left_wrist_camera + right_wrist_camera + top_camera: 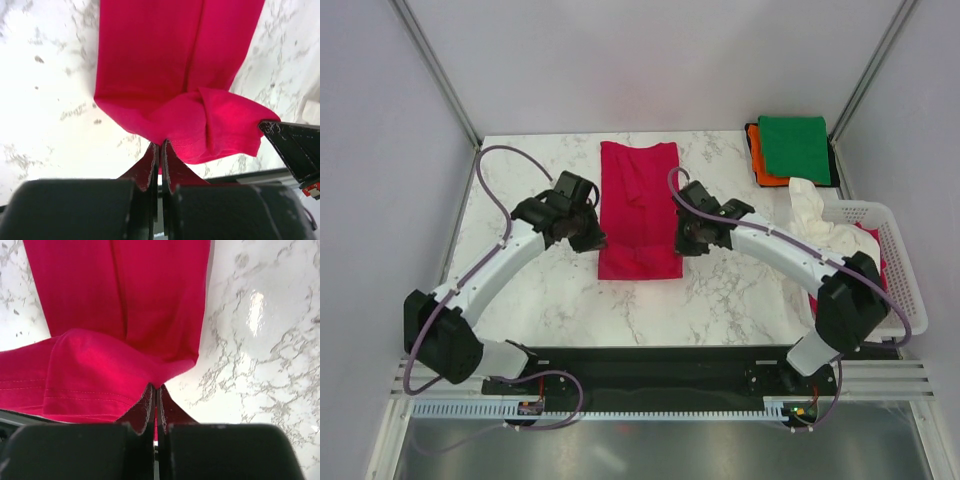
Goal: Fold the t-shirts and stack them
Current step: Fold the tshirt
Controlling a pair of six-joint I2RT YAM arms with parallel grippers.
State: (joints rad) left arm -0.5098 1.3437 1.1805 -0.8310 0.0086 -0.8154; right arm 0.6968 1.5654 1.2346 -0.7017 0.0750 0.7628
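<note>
The left arm (pixel 485 275) and the right arm (pixel 790 255) rise from the near edge of the marble tabletop (pixel 730 295) and bend inward toward its middle. The left jaws are clamped shut on the near left corner of a crimson t-shirt (pixel 638 205) (pixel 165 75) (pixel 125 300). The right jaws are clamped shut on its near right corner. Both wrist views show that near hem pinched and curled up over the cloth behind it. The rest of the shirt lies flat as 1 long narrow strip, running from the middle of the tabletop to just short of the far edge.

At the right edge sits a white slotted plastic basket (pixel 908 275) with crimson cloth inside it. A white t-shirt (pixel 815 215) is draped over its far left rim and onto the tabletop.

In the far right corner, well apart from the strip, a folded green t-shirt (pixel 793 148) lies on top of a folded orange t-shirt (pixel 759 160), whose left side shows beside it.
</note>
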